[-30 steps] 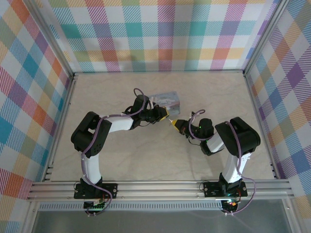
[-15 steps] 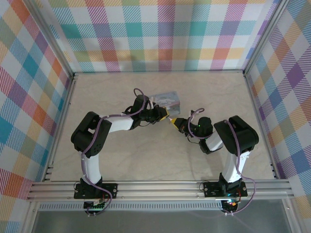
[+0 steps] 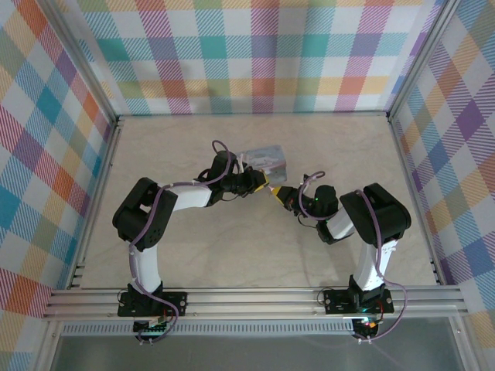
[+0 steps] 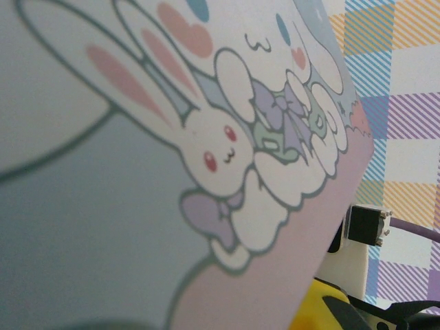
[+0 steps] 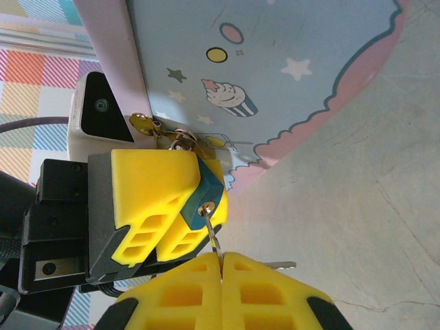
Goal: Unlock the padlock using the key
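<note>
Padlock (image 5: 208, 194) tiny, teal-blue, clamped by left end effector (image 5: 187, 210); right end effector (image 5: 221, 258) pinching key (image 5: 213, 240) in keyhole.

Had black joints and white links on left arm (image 3: 189, 195) and right arm (image 3: 370, 267). Carried thin purple cables (image 3: 219, 144). Ended in yellow ribbed fingers (image 5: 148, 199) on black mounts.

Smooth print, bright metal, matt plastic
The tin (image 5: 289, 62) has a smooth, satin printed coat; the padlock (image 5: 212, 191) looks dark bluish and matt, the key (image 5: 212, 237) thin bright metal; the right gripper (image 5: 221, 265) is matt yellow ribbed plastic; the table (image 5: 371, 206) is pale, veined, matt
</note>
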